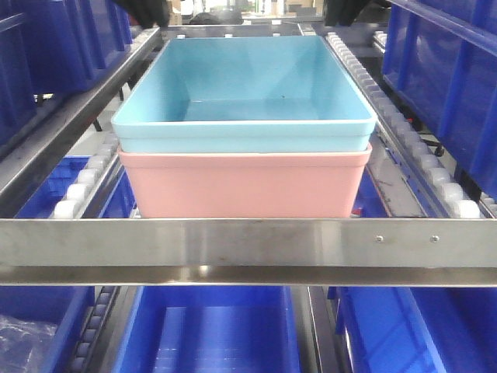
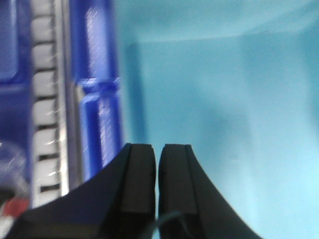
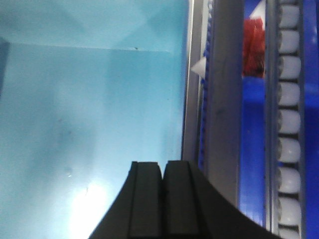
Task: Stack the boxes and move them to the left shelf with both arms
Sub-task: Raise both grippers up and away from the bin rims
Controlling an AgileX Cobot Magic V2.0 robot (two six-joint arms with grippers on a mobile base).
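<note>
- On my front camera the turquoise bin (image 1: 248,85) sits nested in the pink bin (image 1: 245,186), its rim resting on the pink rim, both open tops up.
- The stack stands on the shelf (image 1: 248,242), centred between the two side rails and just behind the flat front crossbar; the pink bin's near wall looks almost against that bar, though I cannot tell if it touches.
- The white rollers (image 1: 435,175) run along the right edge of the shelf, with a matching row on the left edge; the stack sits between them, close to both.
- Dark blue bins (image 1: 210,330) fill the level below and flank the shelf on both sides.
- My left gripper (image 2: 158,169) has its two black pads pressed together with only a thin seam between them and nothing held; it hangs over the turquoise bin's interior near its left wall, with rollers and blue plastic beyond.
- My right gripper (image 3: 162,189) is likewise closed, pads together on nothing, above the turquoise bin's floor close to its right wall, with the steel rail and rollers just beside it.
- A small red object (image 3: 253,47) lies in the blue area past the right rail; I cannot tell what it is.
</note>
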